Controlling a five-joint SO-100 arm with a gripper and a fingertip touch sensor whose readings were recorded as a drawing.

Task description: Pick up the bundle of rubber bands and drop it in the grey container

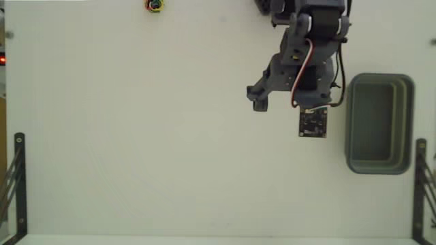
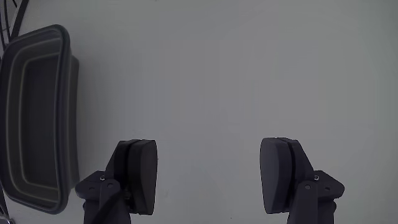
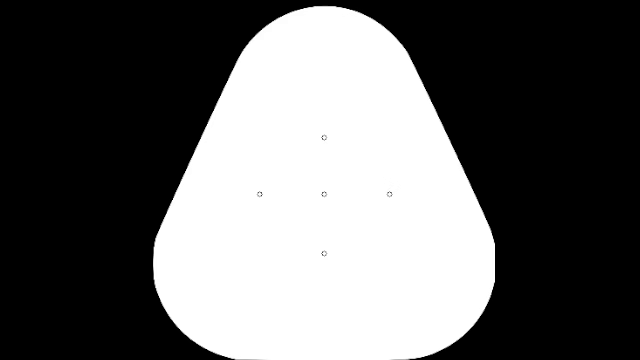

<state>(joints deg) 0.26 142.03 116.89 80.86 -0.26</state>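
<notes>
Only the fixed view takes in the bundle of rubber bands point(image 1: 156, 5), a tiny clump of yellow, red and green at the very top edge of the white table point(image 1: 136, 136), left of centre and partly cropped; the wrist view shows none of it. That wrist view instead looks down past the gripper point(image 2: 208, 177), whose two dark fingers point(image 2: 138, 176) stand wide apart with nothing but bare pale surface between them, so the jaws are spread and empty. The grey container point(image 1: 379, 124) appears in both: in the fixed view it sits at the right side of the table, just beside the arm point(image 1: 304, 64), and in the wrist view its rounded rim point(image 2: 62, 112) fills the left edge, its inside bare. The bundle lies well apart from the gripper, far to the left and higher in the fixed view. Black metal brackets point(image 1: 18, 180) stand at the table's lower corners
</notes>
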